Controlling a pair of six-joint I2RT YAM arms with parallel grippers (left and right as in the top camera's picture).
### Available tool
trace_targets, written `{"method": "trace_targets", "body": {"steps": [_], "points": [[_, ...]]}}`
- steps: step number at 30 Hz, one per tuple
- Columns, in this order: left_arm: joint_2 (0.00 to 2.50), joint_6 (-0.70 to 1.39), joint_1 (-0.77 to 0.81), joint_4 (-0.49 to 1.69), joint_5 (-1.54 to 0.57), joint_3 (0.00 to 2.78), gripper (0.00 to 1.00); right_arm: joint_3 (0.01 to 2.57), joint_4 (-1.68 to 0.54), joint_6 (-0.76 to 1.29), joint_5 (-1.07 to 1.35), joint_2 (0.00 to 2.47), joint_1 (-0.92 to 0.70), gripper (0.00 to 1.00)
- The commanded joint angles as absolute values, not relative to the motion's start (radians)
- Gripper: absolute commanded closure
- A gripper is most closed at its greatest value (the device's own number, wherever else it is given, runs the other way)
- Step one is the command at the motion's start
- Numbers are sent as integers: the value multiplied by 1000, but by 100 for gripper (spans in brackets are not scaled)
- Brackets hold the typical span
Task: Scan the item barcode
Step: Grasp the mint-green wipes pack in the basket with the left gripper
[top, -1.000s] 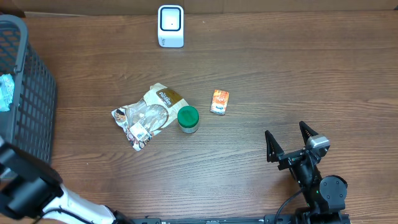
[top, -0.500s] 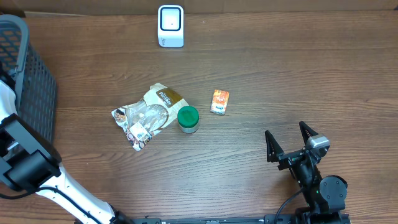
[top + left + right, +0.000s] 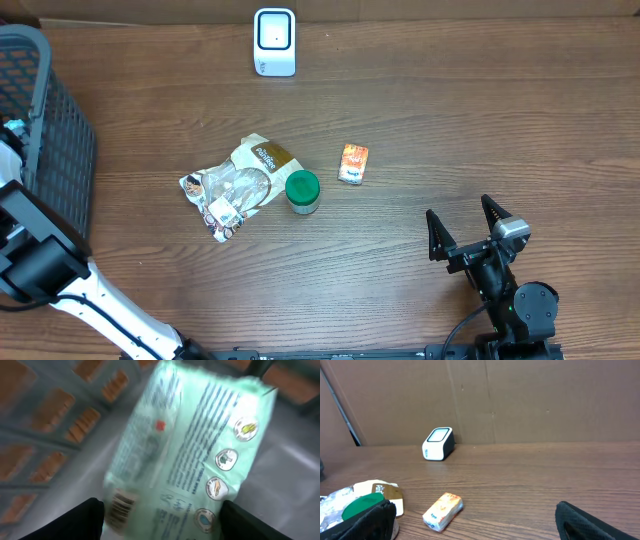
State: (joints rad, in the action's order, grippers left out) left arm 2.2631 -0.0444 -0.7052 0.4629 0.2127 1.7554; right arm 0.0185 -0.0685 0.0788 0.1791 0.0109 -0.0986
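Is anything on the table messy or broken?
The clear bag looks crumpled and lies flat beside the green-lidded jar. Nothing looks spilled; the orange packet and white scanner look fine.

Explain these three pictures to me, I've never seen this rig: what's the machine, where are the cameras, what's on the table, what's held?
Two robot arms at a wooden table, each ending in a two-finger gripper. The overhead view looks straight down; the other two come from wrist cameras. On the table: a white scanner, a crumpled bag, a green-lidded jar and a small orange packet. The right gripper rests open and empty. The left gripper is down in the dark basket, fingers either side of a pale green packet; whether they grip it is unclear.
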Motion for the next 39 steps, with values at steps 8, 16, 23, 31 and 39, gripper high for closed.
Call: {"method": "trace_targets", "body": {"steps": [8, 16, 23, 31, 39], "points": [[2342, -50, -702, 469, 217, 1755, 41, 8, -64, 81, 181, 3, -94, 0], [2330, -40, -702, 529, 220, 1774, 96, 8, -64, 81, 181, 3, -94, 0], [2152, 75, -698, 632, 208, 1862, 96, 8, -64, 81, 181, 3, -94, 0], [1725, 120, -691, 817, -8, 1996, 96, 8, -64, 81, 181, 3, -94, 0], [1471, 217, -572, 1057, -221, 2000, 96, 8, -64, 81, 181, 3, -94, 0]]}}
